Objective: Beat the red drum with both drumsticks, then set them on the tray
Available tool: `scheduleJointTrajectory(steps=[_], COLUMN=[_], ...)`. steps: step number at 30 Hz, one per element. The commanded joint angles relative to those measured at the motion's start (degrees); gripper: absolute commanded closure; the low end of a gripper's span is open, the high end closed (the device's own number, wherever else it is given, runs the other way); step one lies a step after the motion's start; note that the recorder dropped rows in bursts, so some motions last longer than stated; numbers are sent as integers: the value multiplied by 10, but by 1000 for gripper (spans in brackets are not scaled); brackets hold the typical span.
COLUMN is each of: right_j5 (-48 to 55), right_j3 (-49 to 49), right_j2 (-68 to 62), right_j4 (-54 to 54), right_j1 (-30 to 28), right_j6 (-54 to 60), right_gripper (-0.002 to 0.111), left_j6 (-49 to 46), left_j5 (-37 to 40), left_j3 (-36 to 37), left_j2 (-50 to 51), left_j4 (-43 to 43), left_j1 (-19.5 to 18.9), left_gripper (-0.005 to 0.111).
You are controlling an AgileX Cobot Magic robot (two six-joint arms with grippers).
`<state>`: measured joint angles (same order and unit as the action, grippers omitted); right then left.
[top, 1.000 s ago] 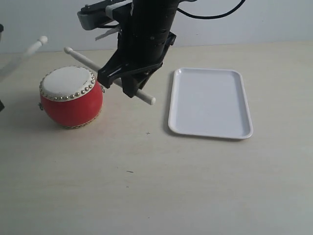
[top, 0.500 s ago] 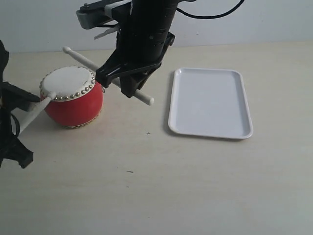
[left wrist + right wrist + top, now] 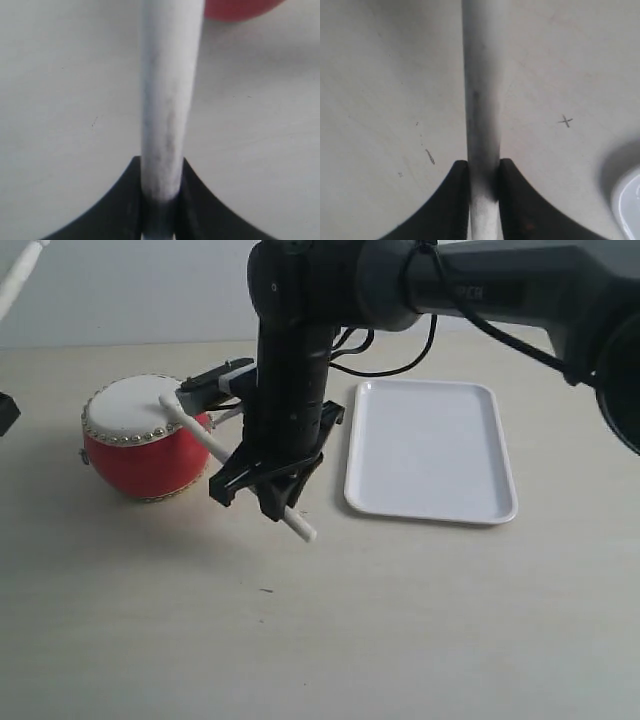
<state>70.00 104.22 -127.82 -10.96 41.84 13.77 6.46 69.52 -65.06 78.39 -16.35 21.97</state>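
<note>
The surface (image 3: 420, 630) is pale beige, matte and evenly lit, with a few small dark specks. The wall (image 3: 130, 290) behind is plain pale grey-blue.

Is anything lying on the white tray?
No, the tray shows only its own bare white surface in the exterior view.

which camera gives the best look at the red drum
The exterior view: the whole red drum shows, body, pale skin and studs. The left wrist view catches only a red sliver past its drumstick; the right wrist view shows none of it.
</note>
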Motion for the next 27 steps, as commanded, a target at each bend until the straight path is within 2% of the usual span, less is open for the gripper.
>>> scheduleJointTrajectory(steps=[1,5,9,13,18,27], right_j5=[0,0,0,0,0,0], right_j3=[2,2,2,2,2,2], right_j2=[78,159,217,234,185,-16], right_j4=[5,2,0,0,-2,-64], right_j1=[-2,-2,-2,-2,-2,-2], right_j6=[-14,-15,-15,-15,-13,15], right_gripper=[108,108,108,108,108,108], left_j6=[-2,-2,-2,15,13,-2], left_j5=[-4,-28,-1,4,4,4], left_j3=[13,36,40,38,1,-27], left_j2=[20,99,186,210,147,-43], left_j4=[14,43,46,25,19,19], left_j1=[3,3,3,3,3,3], left_gripper=[107,107,107,107,107,107])
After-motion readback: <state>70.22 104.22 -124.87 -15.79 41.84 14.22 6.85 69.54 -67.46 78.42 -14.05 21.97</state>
